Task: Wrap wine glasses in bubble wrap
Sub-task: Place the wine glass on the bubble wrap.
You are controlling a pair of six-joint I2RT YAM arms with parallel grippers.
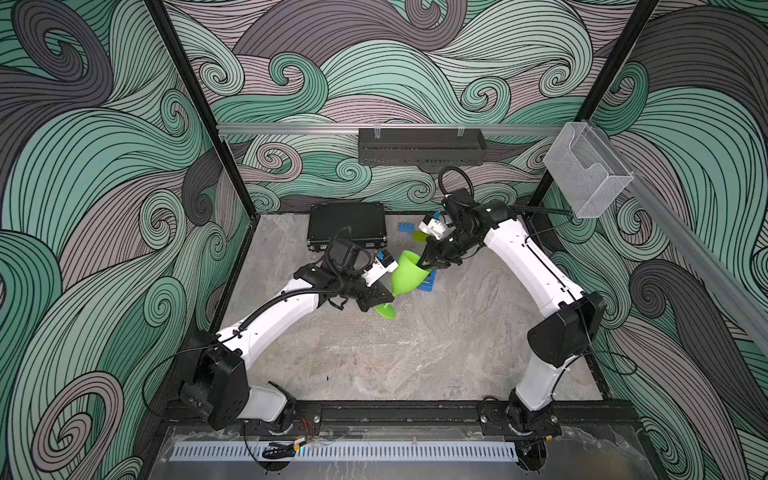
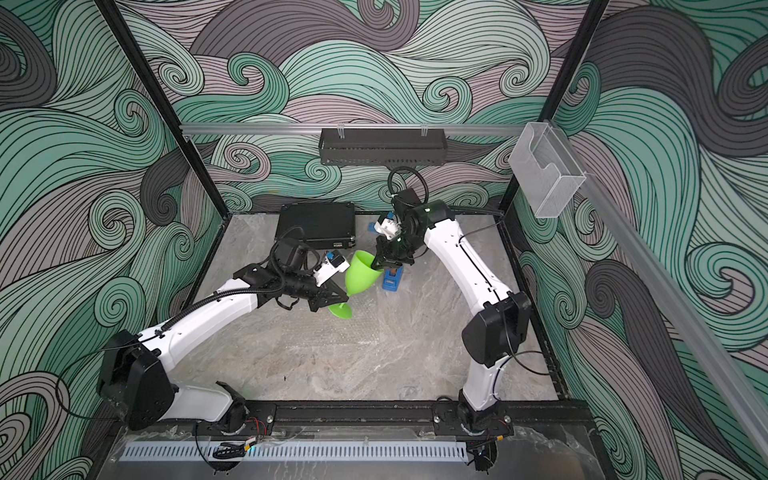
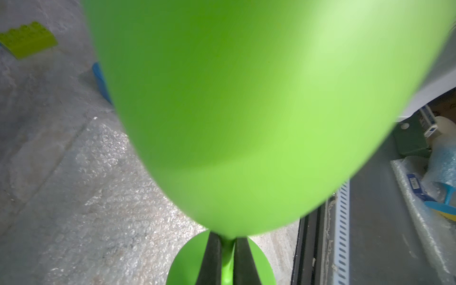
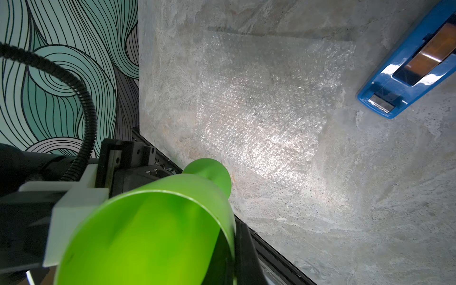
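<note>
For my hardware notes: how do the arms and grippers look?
The left arm and right arm have white curved shells, black joints. A black ribbed hose follows the left one. The left gripper and right gripper are black, with white camera mounts.

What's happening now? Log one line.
goblet: held, tilted | left gripper: shut on stem | right gripper: at rim | bubble wrap: lying flat

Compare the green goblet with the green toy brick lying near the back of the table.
The goblet is held tilted, with the left gripper shut on its stem; the brick lies flat on the table. The goblet has a rounded bowl, stem and round foot; the brick is a flat studded block. The goblet is clearly larger than the brick. Both are lime green.
</note>
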